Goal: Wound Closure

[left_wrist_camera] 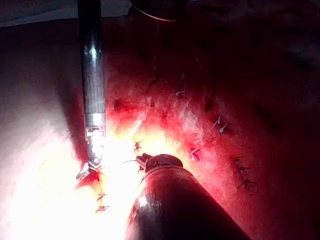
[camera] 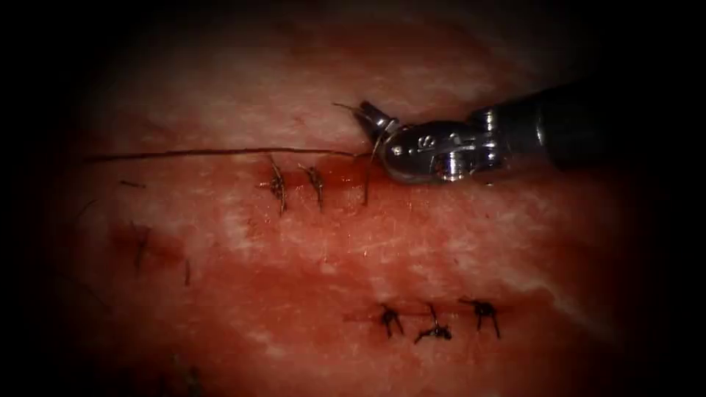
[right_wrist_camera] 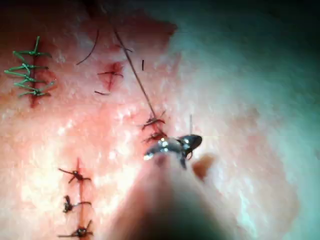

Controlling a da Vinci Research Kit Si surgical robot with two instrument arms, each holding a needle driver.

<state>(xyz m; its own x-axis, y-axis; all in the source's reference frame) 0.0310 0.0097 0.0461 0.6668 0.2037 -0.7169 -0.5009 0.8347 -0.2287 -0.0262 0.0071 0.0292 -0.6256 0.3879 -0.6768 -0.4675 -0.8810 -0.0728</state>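
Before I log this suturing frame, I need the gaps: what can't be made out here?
- Needle: not made out near the right tool in the endoscope view.
- Right tool's hold: its tip sits by the thread, but contact is too small to judge.
- Thread's far end: lost in the dark left margin.
- Left tool's tip: mostly covered by its own shaft, left wrist view.

Tissue: pale pink pork belly wet w/ red fluid, cut running horizontally near its centre, approx. level w/ two dark stitches across it. Thread: thin, dark, taut, runs from tissue's left edge along the cut's upper side to right tool, whose jaws are closed on it just above the cut's right end. Short thread tail hangs down across the cut there.
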